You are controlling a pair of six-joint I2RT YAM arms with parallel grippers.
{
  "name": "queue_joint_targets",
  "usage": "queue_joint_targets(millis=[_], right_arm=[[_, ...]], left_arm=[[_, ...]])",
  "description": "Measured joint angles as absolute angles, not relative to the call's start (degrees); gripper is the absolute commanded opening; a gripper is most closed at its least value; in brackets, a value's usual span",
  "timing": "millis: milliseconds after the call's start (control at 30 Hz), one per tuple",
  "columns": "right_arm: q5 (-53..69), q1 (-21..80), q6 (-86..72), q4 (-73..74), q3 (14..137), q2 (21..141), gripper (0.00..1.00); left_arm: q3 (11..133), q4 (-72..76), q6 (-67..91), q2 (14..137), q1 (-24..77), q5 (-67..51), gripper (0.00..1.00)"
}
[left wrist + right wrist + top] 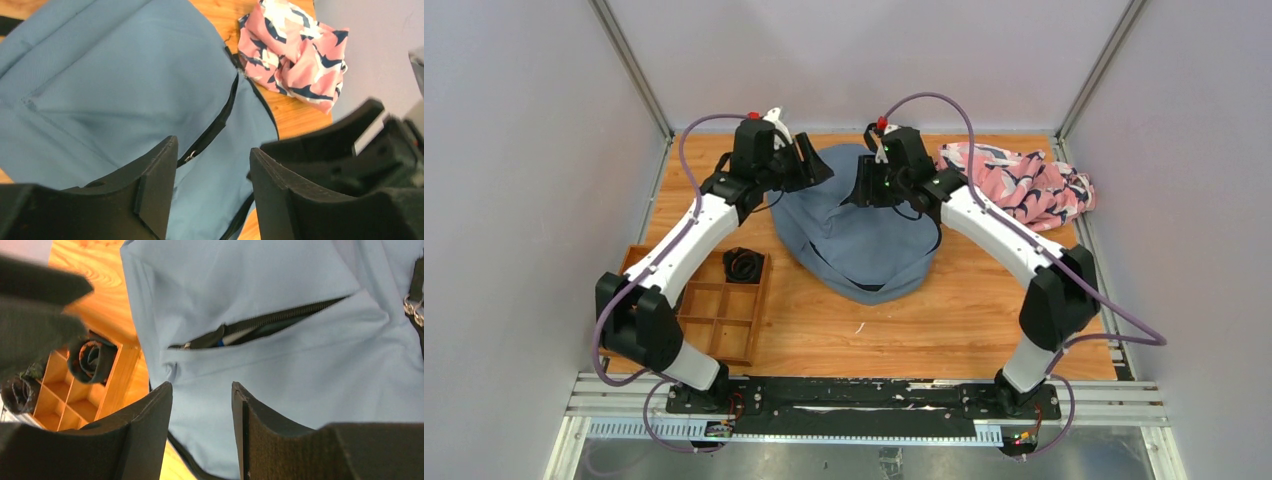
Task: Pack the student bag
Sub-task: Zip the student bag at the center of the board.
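Right wrist: student bag pkt unzipped.

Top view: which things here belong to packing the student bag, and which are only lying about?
Belong to the job: student bag; left gripper and right gripper, both open over it; likely things to pack: patterned cloth, dark roll.
Only lying about: wooden tray, which merely holds the roll.
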State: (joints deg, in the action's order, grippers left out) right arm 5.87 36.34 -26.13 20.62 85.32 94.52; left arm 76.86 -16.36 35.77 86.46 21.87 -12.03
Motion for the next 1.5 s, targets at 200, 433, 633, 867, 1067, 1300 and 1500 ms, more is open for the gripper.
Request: queue_joint_targets(millis=[200,433,633,867,1067,1300,1500], right_arm=[[8.6,33.8,-26.2,20.5,93.0,103.9,0.52],[11.7,32.2,-27.2,20.0,96.6,108.9,0.53],[14.9,31.9,-28.6,18.4,97.2,110.4,0.52],[18.4,31.8,-30.7,15.8,96.4,111.4,0.52],[19.9,31.7,-32.1,13.8,93.8,111.4,0.4],[21.6,31.5,-33.3,12.5,92.4,111.4,0.26],[22.7,31.5,-33.6,12.3,91.8,111.4,0.04]], left_arm=[[73.3,-18.5,30.7,87.4,21.3,-19.1,0.59],[67.1,-20.0,26.3,88.9,21.5,-22.6,0.59],[65.8,-19.8,25.0,88.9,21.5,-22.9,0.56],[65.8,-19.1,24.1,89.8,21.5,-23.0,0.5],[65.8,-17.8,24.2,91.3,21.5,-23.0,0.45],[65.8,-16.2,24.6,92.6,21.4,-23.2,0.36],[65.9,-15.2,25.6,94.1,21.2,-23.6,0.15]])
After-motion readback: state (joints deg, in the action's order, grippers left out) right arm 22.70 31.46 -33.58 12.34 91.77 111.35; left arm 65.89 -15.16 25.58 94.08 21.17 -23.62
